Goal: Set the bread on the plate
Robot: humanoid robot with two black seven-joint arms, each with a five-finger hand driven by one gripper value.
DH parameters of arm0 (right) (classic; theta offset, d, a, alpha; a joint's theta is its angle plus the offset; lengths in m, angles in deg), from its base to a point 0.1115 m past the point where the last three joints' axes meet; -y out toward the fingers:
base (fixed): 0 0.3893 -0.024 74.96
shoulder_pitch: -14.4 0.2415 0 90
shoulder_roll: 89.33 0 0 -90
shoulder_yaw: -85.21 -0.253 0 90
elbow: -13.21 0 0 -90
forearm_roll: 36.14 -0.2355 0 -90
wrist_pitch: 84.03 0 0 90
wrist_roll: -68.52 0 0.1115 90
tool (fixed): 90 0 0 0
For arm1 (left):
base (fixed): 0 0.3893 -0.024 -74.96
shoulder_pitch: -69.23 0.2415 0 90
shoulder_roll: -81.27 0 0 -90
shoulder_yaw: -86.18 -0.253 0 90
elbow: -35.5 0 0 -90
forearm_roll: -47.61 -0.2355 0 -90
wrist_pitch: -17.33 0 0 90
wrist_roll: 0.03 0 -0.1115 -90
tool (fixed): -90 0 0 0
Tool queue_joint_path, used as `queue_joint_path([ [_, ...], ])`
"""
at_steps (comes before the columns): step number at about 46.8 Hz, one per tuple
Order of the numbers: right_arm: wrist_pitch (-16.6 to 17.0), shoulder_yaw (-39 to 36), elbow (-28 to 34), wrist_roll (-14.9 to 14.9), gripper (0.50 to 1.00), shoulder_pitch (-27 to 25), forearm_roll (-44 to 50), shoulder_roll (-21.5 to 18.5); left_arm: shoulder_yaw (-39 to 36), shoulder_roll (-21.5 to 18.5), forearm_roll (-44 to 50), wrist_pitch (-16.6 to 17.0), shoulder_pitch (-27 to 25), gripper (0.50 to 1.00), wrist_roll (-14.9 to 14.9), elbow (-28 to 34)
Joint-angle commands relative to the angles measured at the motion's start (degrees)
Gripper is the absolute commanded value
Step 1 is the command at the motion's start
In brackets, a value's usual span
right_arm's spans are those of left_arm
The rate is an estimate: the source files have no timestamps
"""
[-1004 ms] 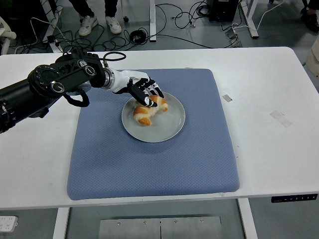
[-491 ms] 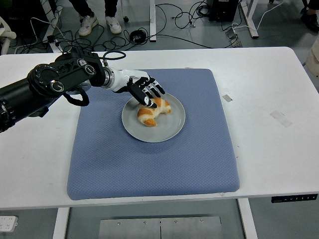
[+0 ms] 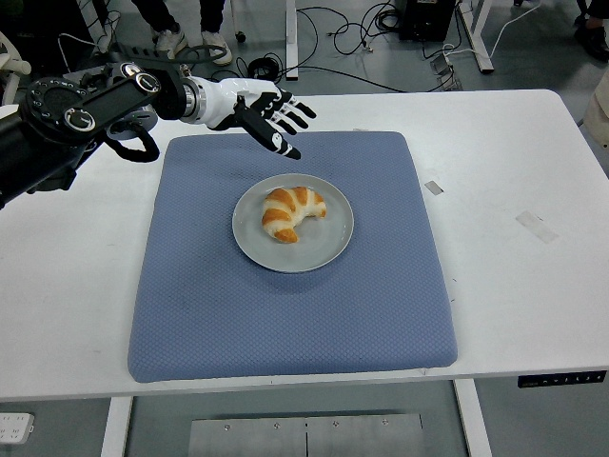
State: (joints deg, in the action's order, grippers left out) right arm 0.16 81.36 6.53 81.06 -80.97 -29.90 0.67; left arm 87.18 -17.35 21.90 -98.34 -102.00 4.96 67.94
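Observation:
A golden croissant (image 3: 290,211) lies on the grey round plate (image 3: 324,249), which sits on the blue mat (image 3: 285,314). My left hand (image 3: 276,119) hovers above the mat's far edge, up and to the left of the plate, with its fingers spread and holding nothing. It is clear of the bread and the plate. My right arm is out of view.
The blue mat covers the middle of the white table (image 3: 533,267). Small pieces of tape (image 3: 538,226) lie on the table at the right. A person's feet (image 3: 169,43) and cables (image 3: 352,38) show on the floor beyond the far edge.
My left hand let go of the croissant, opened, and lifted up and back away from the plate toward the far left. The croissant stayed on the plate.

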Motion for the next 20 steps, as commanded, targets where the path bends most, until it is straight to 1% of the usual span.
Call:
queue_joint_path([
  [1,0.0,0.1,0.0,-0.1,1.000,0.0,0.0,0.0,0.9,-0.3,0.2,0.3,-0.2,0.863,-0.2,-0.2],
  [10,0.0,0.1,-0.1,0.0,1.000,0.0,0.0,0.0,6.5,-0.4,0.3,3.8,1.1,0.864,-0.2,-0.3],
  [20,0.0,0.1,-0.1,0.0,1.000,-0.1,0.0,0.0,8.3,-0.3,1.9,6.9,1.7,0.868,-0.2,-1.8],
])
